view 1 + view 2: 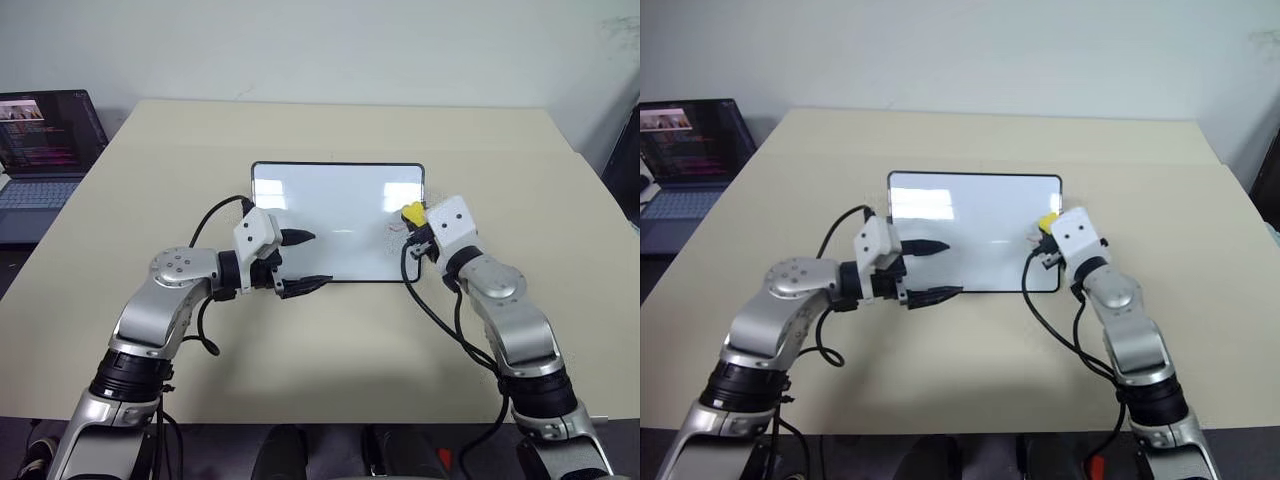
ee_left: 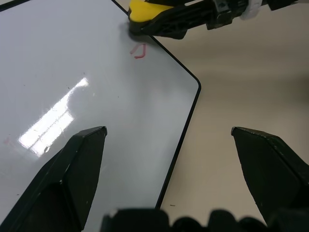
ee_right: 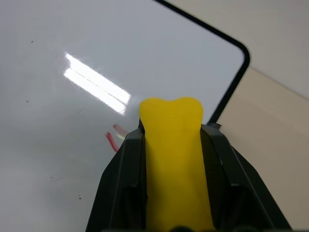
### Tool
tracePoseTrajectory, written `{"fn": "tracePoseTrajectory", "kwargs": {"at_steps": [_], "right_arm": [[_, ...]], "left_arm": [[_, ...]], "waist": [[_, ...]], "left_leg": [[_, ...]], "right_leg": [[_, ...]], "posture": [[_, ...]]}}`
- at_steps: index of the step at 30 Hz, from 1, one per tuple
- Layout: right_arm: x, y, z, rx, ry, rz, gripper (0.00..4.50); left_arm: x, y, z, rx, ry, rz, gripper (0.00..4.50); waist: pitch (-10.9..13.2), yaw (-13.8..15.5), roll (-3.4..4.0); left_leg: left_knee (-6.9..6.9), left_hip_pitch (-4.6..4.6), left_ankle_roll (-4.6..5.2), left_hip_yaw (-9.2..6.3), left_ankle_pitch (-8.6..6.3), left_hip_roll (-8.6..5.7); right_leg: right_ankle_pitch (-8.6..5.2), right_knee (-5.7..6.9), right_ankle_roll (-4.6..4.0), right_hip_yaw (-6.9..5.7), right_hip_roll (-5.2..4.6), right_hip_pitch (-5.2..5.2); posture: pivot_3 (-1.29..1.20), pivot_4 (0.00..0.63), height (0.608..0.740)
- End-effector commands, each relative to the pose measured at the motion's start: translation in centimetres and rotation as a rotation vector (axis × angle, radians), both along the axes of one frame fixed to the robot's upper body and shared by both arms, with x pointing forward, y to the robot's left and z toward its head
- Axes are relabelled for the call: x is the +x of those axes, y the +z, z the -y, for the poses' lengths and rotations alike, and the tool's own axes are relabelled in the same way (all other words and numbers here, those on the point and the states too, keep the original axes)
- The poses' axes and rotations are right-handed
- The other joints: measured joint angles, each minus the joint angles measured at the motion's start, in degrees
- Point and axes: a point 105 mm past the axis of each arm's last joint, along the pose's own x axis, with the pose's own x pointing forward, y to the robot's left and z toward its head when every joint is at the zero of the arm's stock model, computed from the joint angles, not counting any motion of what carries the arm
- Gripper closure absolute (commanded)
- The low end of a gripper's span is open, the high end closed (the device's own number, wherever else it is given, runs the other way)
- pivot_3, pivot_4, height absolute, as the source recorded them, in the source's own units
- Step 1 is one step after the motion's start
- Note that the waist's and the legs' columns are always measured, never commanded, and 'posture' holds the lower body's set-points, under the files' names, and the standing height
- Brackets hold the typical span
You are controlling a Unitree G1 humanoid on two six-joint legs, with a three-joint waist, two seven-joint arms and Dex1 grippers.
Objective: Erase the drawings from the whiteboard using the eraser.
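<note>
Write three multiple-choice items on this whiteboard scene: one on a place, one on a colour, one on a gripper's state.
1. Where is the laptop?
A. at the table's left edge
B. on the whiteboard
C. at the table's right edge

2. What colour is the eraser?
A. blue
B. yellow
C. green

3. How is the left gripper?
A. shut on the eraser
B. shut on a marker
C. open, holding nothing

Answers:
1 A: it shows at the left, beside the table.
2 B: the right gripper clamps a yellow block over the whiteboard, near a red mark.
3 C: its fingers stand wide apart.
</note>
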Motion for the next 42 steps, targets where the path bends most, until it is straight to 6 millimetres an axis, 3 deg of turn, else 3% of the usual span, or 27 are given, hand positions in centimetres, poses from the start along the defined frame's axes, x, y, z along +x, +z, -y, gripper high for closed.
{"fn": "tracePoseTrajectory", "kwargs": {"at_steps": [1, 5, 7, 12, 15, 24, 30, 32, 42], "right_arm": [[0.1, -0.2, -0.4, -0.039, 0.026, -0.018, 3.33], [-0.9, -2.5, -1.3, -0.077, 0.119, -0.142, 3.33], [-0.9, -2.4, -1.2, -0.083, 0.114, -0.13, 3.33], [1.0, 0.9, 0.3, -0.093, -0.021, 0.055, 3.33], [1.1, 1.4, -0.3, -0.095, 0.002, 0.079, 3.33], [-1.7, -3.8, -2.9, -0.217, 0.229, -0.174, 3.33], [1.0, 0.0, -0.5, -0.209, 0.024, 0.023, 3.33], [1.3, 0.2, -0.2, -0.209, 0.008, 0.032, 3.33], [-2.0, -4.3, -0.3, -0.22, 0.157, -0.238, 3.33]], "left_arm": [[-0.5, 1.1, 0.3, -0.007, -0.015, 0.05, 0.0], [-0.7, 1.1, 0.4, -0.009, -0.013, 0.051, 0.0], [-0.7, 1.1, 0.3, -0.01, -0.01, 0.051, 0.0], [-0.8, 1.1, 0.4, -0.012, -0.007, 0.049, 0.0], [-0.8, 1.0, 0.4, -0.013, -0.009, 0.048, 0.0], [-0.8, 1.0, 0.6, -0.017, -0.011, 0.044, 0.0], [-0.8, 0.9, 0.6, -0.018, -0.017, 0.04, 0.0], [-0.8, 0.9, 0.7, -0.017, -0.019, 0.04, 0.0], [-0.8, 0.9, 0.8, -0.022, -0.025, 0.041, 0.0]], "waist": [[-0.01, 0.0, -0.01], [-0.02, -0.05, -0.02], [-0.02, -0.08, -0.03], [-0.02, -0.18, -0.02], [-0.02, -0.04, -0.03], [-0.04, -0.07, -0.05], [-0.04, -0.2, -0.05], [-0.04, -0.07, -0.05], [-0.07, 0.03, -0.1]], "left_leg": [[0.0, 0.0, 0.0, 0.0, 0.0, -0.01], [0.03, 0.12, 0.01, -0.03, 0.0, 0.0], [0.04, 0.16, 0.01, -0.03, 0.0, 0.01], [0.06, 0.21, 0.01, -0.02, 0.01, 0.01], [0.09, 0.18, 0.0, -0.02, 0.02, 0.0], [0.05, 0.16, 0.01, -0.06, 0.01, 0.03], [0.1, 0.22, 0.01, -0.04, 0.03, 0.01], [0.11, 0.22, 0.01, -0.03, 0.04, 0.0], [0.09, 0.17, 0.02, -0.06, 0.03, 0.01]], "right_leg": [[0.0, 0.0, 0.0, 0.0, -0.01, 0.0], [0.0, 0.07, 0.0, 0.04, -0.01, 0.04], [0.0, 0.11, 0.0, 0.02, 0.0, 0.06], [0.01, 0.18, 0.01, 0.04, 0.03, 0.07], [0.03, 0.19, 0.04, 0.04, 0.02, 0.07], [0.03, 0.1, 0.03, 0.02, 0.02, 0.07], [0.07, 0.18, 0.09, 0.05, 0.02, 0.08], [0.09, 0.19, 0.13, 0.05, 0.02, 0.08], [0.11, 0.1, 0.1, 0.05, 0.01, 0.1]], "posture": [[0.0, 0.15, 0.74], [0.0, 0.15, 0.74], [0.0, 0.15, 0.74], [0.0, 0.15, 0.74], [0.0, 0.15, 0.74], [0.0, 0.15, 0.74], [0.0, 0.15, 0.74], [0.0, 0.15, 0.74], [0.0, 0.15, 0.74]]}}
